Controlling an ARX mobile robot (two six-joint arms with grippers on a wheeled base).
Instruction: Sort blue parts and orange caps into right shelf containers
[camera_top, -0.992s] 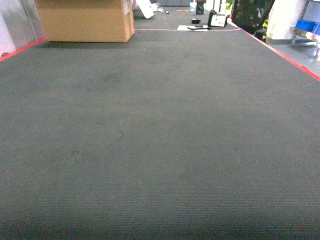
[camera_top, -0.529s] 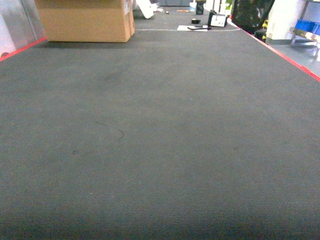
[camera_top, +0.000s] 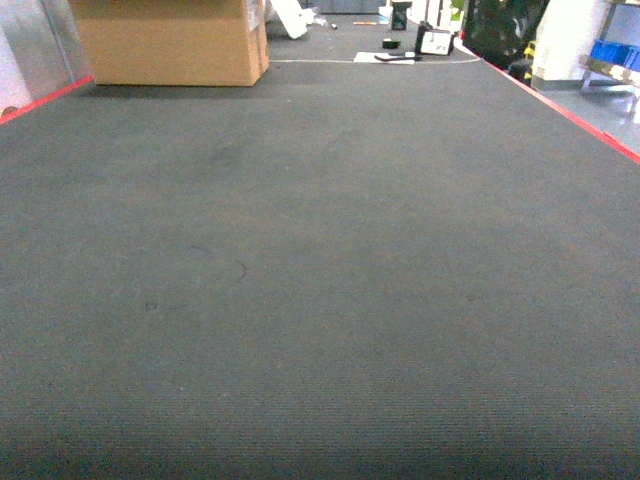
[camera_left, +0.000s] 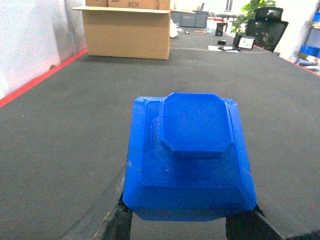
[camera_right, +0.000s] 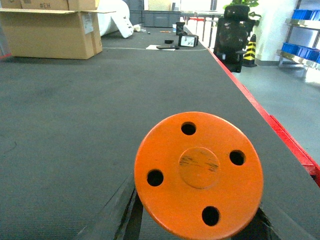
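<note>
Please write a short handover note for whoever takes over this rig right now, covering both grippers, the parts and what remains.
Left gripper: shut on the blue part, carried in front of the left wrist camera.
Right gripper: shut on the orange cap, a round disc with four holes.
Surroundings: the head view shows only dark carpet ahead, with a cardboard box far left. Blue shelf containers are visible far to the right, on a rack beyond the red line.
Done: both pieces are picked up.
Left: drive to the right shelf and drop each piece into its container; nothing is sorted yet.
</note>
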